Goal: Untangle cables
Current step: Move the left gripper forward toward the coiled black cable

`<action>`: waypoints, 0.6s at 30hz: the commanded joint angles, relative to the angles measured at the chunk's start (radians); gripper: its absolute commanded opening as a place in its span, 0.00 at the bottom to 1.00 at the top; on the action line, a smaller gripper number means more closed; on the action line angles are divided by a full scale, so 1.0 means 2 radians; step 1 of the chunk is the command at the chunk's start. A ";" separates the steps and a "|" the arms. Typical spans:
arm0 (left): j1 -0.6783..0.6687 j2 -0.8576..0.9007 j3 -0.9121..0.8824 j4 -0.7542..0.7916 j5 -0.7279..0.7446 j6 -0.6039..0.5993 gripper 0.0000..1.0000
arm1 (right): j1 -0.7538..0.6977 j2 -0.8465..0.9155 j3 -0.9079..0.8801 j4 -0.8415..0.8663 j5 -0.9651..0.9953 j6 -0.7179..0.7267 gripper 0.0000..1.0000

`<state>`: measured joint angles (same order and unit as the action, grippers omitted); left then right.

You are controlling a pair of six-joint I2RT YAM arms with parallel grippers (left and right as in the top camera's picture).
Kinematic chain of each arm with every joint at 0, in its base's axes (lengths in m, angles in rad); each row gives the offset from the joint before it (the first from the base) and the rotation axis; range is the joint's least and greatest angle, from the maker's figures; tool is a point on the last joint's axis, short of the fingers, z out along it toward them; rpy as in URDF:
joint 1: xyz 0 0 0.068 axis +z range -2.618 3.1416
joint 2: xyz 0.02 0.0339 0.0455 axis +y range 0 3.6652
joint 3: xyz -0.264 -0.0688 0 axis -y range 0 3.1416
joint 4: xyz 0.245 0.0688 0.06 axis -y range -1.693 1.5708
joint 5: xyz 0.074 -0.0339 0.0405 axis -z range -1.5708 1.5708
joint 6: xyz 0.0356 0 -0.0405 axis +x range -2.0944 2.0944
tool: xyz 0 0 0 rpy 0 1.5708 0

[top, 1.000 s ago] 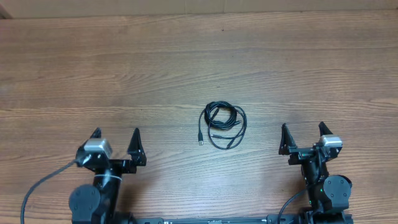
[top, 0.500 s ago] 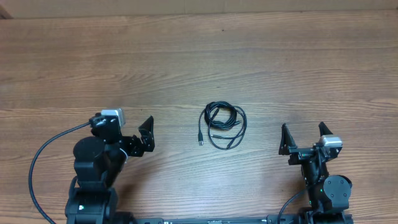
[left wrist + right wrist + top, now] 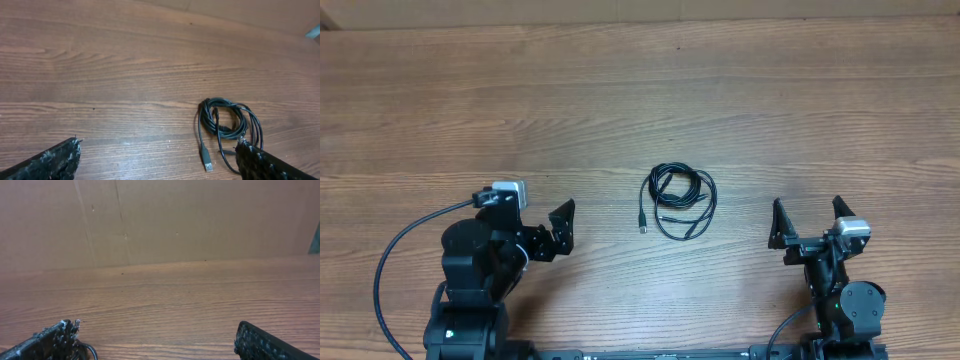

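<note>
The cables (image 3: 680, 202) sit coiled mid-table (image 3: 620, 100), well apart from both tools. Left tool (image 3: 550, 228) and right tool (image 3: 807, 215) gape empty. The cords look light and floppy, so probably pinch near the plug end (image 3: 641, 226).

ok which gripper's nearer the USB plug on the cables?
Left. The left gripper is left of the USB plug, which lies on that side of the cables; the right gripper is right of the whole coil.

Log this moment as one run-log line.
stage: pre-grasp | thin black coiled cables: bundled on wooden table, untouched | left end effector: open, aimed at cables, apart | right end effector: open, empty
</note>
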<state>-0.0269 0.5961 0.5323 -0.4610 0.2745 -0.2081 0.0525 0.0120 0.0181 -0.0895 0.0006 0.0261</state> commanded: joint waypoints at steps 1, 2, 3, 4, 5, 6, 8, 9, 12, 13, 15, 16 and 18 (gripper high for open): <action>-0.003 0.000 0.012 -0.004 0.008 -0.003 1.00 | 0.002 -0.003 -0.005 0.003 0.003 0.000 1.00; -0.003 0.000 0.012 -0.004 0.007 -0.003 1.00 | 0.002 -0.003 -0.005 0.003 0.003 0.000 1.00; -0.003 0.000 0.012 -0.004 0.007 -0.003 1.00 | 0.002 -0.003 -0.005 0.003 0.003 0.000 1.00; -0.003 0.000 0.012 -0.004 0.007 -0.003 1.00 | 0.002 -0.003 -0.005 0.003 0.003 0.000 1.00; -0.003 0.000 0.012 -0.004 0.007 -0.003 1.00 | 0.002 -0.003 -0.005 0.003 0.003 0.000 1.00; -0.003 0.000 0.012 -0.004 0.007 -0.003 1.00 | 0.002 -0.003 -0.005 0.003 0.003 0.000 1.00; -0.003 0.000 0.013 -0.004 0.008 -0.002 0.99 | 0.002 -0.003 -0.005 0.003 0.003 0.000 1.00; -0.003 0.000 0.013 -0.004 0.009 -0.002 1.00 | 0.002 -0.003 -0.005 0.003 0.003 0.000 1.00; -0.003 0.000 0.018 -0.005 0.031 -0.001 1.00 | 0.002 -0.003 -0.005 0.003 0.003 0.000 1.00; -0.003 0.000 0.020 -0.006 0.032 -0.001 1.00 | 0.002 -0.003 -0.005 0.003 0.003 0.000 1.00; -0.003 0.006 0.031 -0.008 0.033 -0.001 1.00 | 0.002 -0.003 -0.005 0.003 0.003 0.000 1.00; -0.003 0.011 0.037 -0.009 0.033 -0.001 1.00 | 0.002 -0.003 -0.005 0.003 0.003 0.000 1.00; -0.003 0.027 0.050 -0.013 0.033 -0.001 1.00 | 0.002 -0.003 -0.005 0.003 0.003 0.000 1.00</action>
<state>-0.0269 0.6136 0.5701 -0.4816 0.3172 -0.2081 0.0521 0.0120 0.0185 -0.0891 0.0010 0.0261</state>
